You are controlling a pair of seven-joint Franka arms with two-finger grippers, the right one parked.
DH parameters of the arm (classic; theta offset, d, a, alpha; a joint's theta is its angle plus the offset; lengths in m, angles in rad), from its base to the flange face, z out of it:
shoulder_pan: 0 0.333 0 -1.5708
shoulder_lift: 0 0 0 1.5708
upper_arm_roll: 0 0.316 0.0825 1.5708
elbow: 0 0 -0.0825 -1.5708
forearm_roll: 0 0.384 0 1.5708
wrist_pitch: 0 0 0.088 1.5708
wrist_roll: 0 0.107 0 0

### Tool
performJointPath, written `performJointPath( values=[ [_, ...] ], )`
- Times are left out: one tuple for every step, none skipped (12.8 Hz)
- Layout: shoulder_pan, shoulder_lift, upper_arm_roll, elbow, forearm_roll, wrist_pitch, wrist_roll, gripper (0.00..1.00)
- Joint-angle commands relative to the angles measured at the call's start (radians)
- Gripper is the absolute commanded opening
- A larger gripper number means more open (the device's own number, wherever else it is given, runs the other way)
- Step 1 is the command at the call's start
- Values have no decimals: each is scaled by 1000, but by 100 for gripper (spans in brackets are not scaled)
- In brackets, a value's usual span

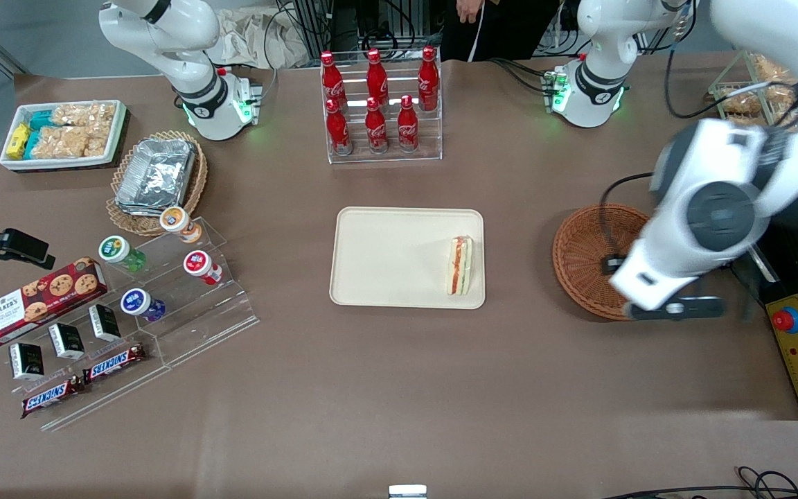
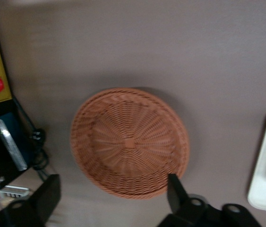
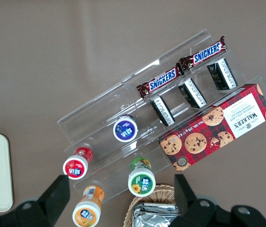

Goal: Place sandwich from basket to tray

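Sandwich [image 1: 460, 265] lay on the tray [image 1: 378, 277].
Gripper [image 2: 114, 196] hung above the empty basket [image 2: 130, 141], fingers [image 2: 176, 191] spread; only retreat apparently remained.

The front view looks steeply down over the whole table. The left wrist camera faces straight down, high above the basket [image 2: 130, 143], past the open gripper [image 2: 114, 196]. Both views share the basket [image 1: 589, 258] and the tray [image 1: 392, 256] edge.
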Motion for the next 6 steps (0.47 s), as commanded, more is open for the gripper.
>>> performJointPath(
  values=[
    [-96, -145, 268, -70, -174, 7, 252, 100],
    [-174, -189, 398, -93, -228, 8, 359, 100],
    [-247, -246, 506, -146, -252, 46, 408, 100],
    [-297, -302, 563, -214, -258, 127, 411, 100],
    [-302, -311, 569, -220, -256, 168, 413, 100],
    [-308, -289, 567, -190, -258, 182, 402, 100]
  ],
)
